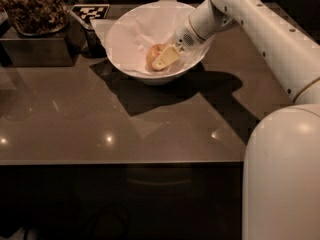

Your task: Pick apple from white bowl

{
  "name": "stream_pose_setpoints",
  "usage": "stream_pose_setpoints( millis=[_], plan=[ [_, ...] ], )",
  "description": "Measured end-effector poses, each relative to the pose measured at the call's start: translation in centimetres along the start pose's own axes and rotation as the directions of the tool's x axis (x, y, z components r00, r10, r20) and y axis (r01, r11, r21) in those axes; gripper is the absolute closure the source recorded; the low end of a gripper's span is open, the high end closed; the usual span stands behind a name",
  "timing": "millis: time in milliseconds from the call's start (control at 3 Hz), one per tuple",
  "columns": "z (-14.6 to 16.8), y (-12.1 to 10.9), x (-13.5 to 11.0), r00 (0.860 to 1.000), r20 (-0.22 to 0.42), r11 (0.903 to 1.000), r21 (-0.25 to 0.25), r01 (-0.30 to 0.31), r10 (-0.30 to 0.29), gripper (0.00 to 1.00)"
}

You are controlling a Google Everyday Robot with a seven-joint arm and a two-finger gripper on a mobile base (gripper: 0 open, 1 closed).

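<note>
The dark table lies nearest. On it stands the white bowl, with the apple inside on its paper lining. The gripper reaches in from the right, against the apple — whether it grips, I cannot tell. Far left — a snack tray.

A dark tray of brown snacks, checkered marker, glossy table.

No readable txt, only b/w marker tag; claw in white bowl.
</note>
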State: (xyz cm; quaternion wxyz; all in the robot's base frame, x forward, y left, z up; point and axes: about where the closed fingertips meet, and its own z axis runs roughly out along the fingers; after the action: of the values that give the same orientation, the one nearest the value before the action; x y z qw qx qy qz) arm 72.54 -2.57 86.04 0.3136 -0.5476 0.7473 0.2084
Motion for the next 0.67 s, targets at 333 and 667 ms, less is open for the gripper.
stream_pose_setpoints(
  millis=[333,667],
  plan=[
    [0.3,-0.4,-0.3,1.000,0.019,1.0000,-0.002,0.003,-0.003,0.61],
    [-1.4,-0.1,-1.3,0.996,0.081,0.9997,0.018,0.020,-0.021,0.84]
  ],
)
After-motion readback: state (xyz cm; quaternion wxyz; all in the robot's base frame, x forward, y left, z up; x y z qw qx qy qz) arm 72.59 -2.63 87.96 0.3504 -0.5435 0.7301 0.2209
